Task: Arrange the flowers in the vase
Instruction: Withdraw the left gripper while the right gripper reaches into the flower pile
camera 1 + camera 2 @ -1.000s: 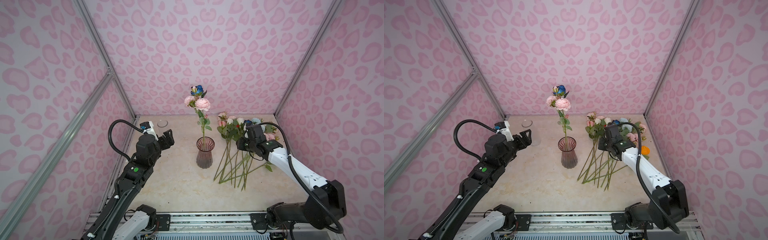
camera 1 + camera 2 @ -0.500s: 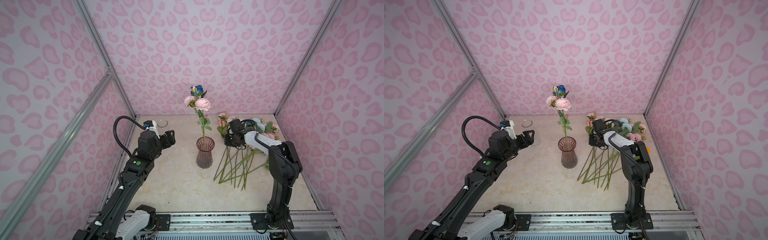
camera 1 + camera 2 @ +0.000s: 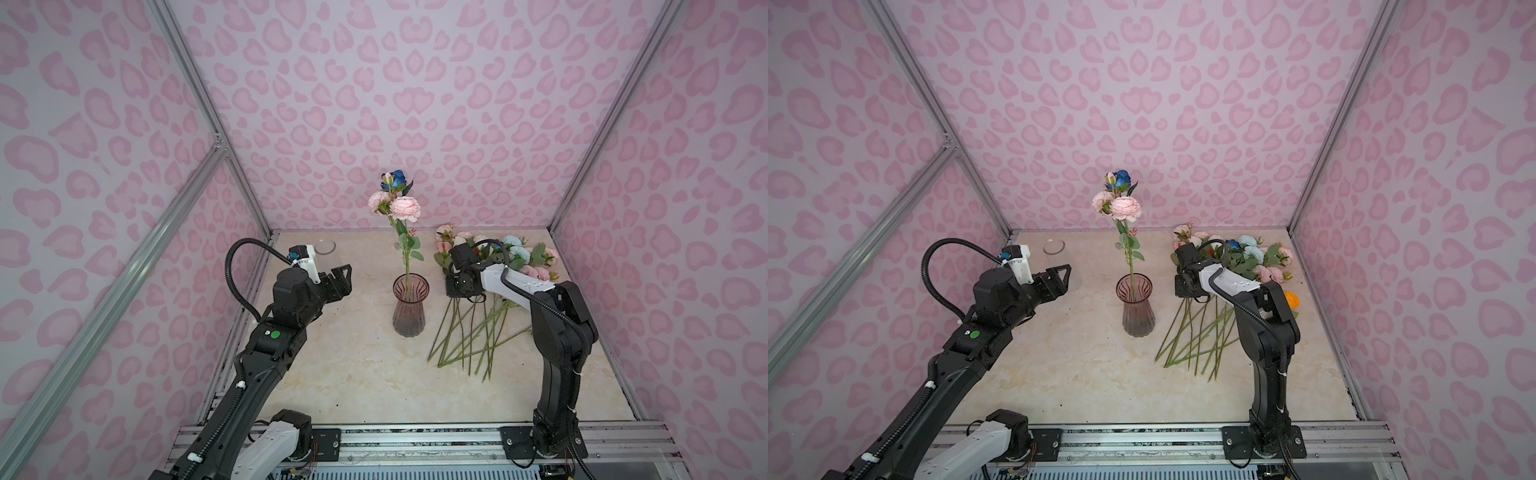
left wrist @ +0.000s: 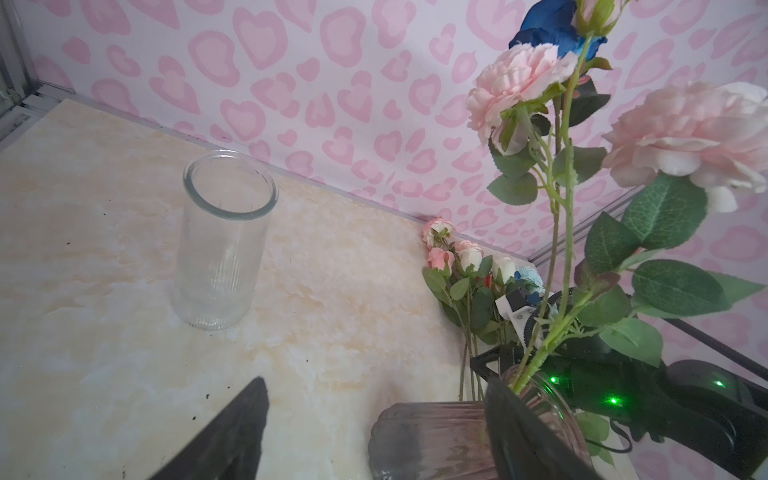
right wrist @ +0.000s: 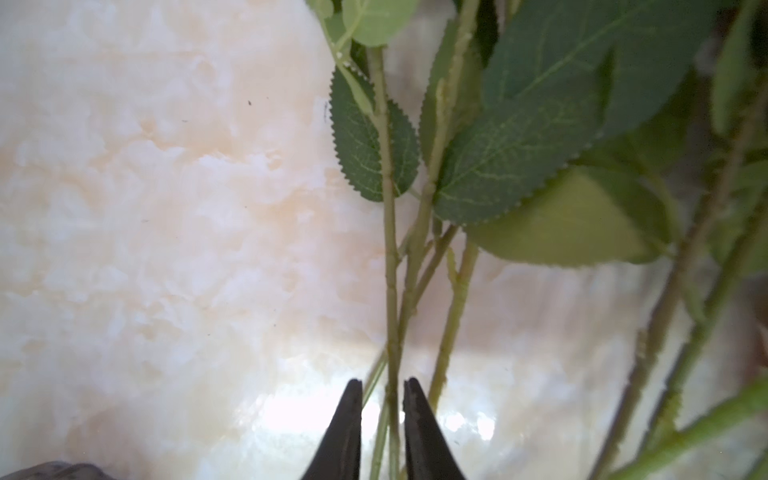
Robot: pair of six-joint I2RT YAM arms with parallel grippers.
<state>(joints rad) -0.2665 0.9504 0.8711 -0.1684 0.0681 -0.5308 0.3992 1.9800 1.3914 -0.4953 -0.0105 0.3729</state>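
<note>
Vase holding flowers, empty glass, left gripper released, right gripper astride stems, grip unclear, marble tabletop, pink walls

Pink heart-print walls; marbled tabletop

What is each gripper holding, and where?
The left gripper holds nothing, jaws open. The right gripper has its jaws either side of a green stem, below its leaves; a firm hold cannot be told.

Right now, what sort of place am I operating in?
Probably a staged robot test booth, not a home: pink heart-print wall panels on aluminium framing, a marble-look tabletop, and a metal mounting rail at the front.
</note>
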